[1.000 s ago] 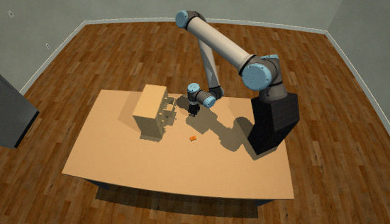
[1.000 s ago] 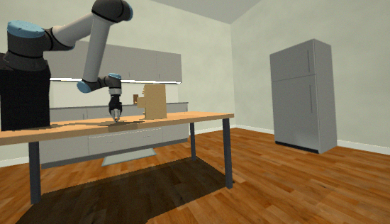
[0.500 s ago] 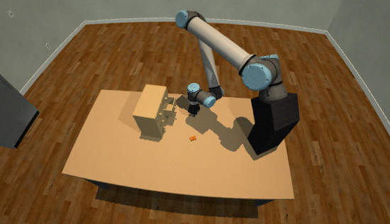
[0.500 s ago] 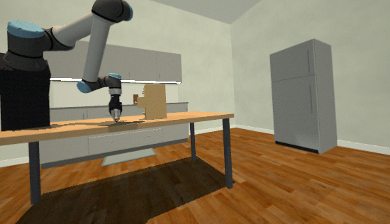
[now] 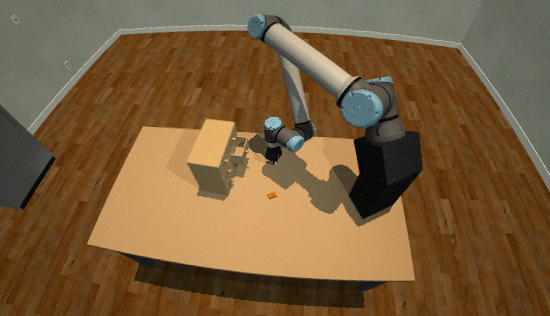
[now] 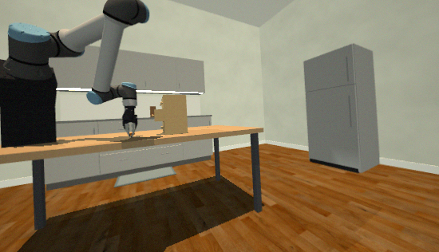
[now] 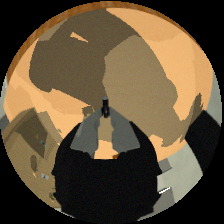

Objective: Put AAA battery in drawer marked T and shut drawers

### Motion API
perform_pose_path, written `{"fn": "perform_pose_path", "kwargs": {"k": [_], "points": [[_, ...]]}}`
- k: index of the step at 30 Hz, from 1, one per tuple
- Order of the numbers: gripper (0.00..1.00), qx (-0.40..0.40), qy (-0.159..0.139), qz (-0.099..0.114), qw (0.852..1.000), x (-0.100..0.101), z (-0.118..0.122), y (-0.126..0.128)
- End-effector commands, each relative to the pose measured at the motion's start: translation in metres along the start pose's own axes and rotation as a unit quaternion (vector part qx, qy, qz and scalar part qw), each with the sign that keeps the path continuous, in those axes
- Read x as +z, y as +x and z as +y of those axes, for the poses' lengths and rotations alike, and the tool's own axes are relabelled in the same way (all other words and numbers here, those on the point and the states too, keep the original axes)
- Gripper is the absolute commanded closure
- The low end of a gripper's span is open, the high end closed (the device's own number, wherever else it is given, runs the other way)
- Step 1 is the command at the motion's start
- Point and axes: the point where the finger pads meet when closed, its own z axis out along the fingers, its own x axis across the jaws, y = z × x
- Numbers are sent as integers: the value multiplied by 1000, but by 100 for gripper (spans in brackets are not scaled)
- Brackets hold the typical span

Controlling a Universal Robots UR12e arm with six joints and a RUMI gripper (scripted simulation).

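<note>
Pincer (image 5: 273, 162) (image 6: 131, 134) (image 7: 105, 107) clenched on the AAA battery (image 7: 105, 106), low over the surface (image 5: 200, 237) (image 6: 223, 131) (image 7: 167, 32), presumably for lifting; the chest (image 5: 212, 143) (image 6: 175, 114) (image 7: 22, 150) stands upright beside, an open drawer (image 5: 240, 152) (image 6: 158, 115) facing this side, probably readied to receive it; its letter is unreadable.
</note>
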Motion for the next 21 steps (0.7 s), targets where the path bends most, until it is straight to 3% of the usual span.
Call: {"fn": "perform_pose_path", "kwargs": {"k": [1, 7, 9, 15, 21], "points": [[98, -1, 0, -1, 1000, -25, 1, 0], [98, -1, 0, -1, 1000, -67, 1, 1], [98, -1, 0, -1, 1000, -67, 1, 1], [98, -1, 0, -1, 1000, -96, 1, 1], [98, -1, 0, -1, 1000, -100, 1, 1]]}}
